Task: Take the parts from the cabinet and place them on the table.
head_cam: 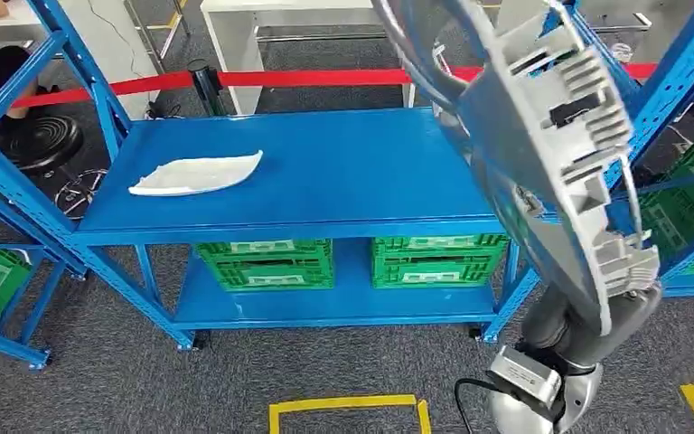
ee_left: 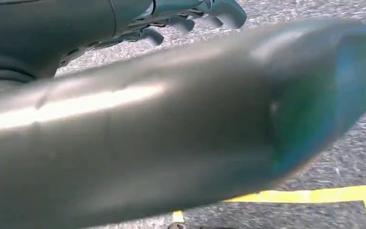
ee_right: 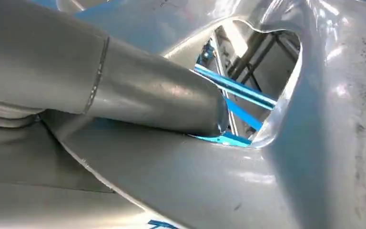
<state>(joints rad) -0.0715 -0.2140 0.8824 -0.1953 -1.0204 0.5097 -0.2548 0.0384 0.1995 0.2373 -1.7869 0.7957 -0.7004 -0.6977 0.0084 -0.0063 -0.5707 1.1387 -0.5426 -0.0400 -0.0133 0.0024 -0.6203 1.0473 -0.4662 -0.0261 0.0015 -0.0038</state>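
Observation:
A large silver cast-metal part (head_cam: 542,136) with ribbed fins is raised at the right of the head view, above the right end of the blue table (head_cam: 343,172). My right hand (head_cam: 631,294) grips its lower end, mostly hidden behind the metal. In the right wrist view my thumb (ee_right: 147,90) presses against the part's shiny wall (ee_right: 314,143) beside a cut-out opening. A flat white part (head_cam: 197,174) lies on the table's left side. My left hand (ee_left: 171,124) hangs over the grey floor, its thumb close to the camera and its fingers (ee_left: 190,14) apart, holding nothing.
Two stacks of green crates (head_cam: 267,262) (head_cam: 438,258) sit on the table's lower shelf. Blue racks stand at the left (head_cam: 0,172) and right (head_cam: 687,72), the right one holding green crates. A red barrier tape (head_cam: 307,79) runs behind the table. Yellow floor marking (head_cam: 348,407) lies in front.

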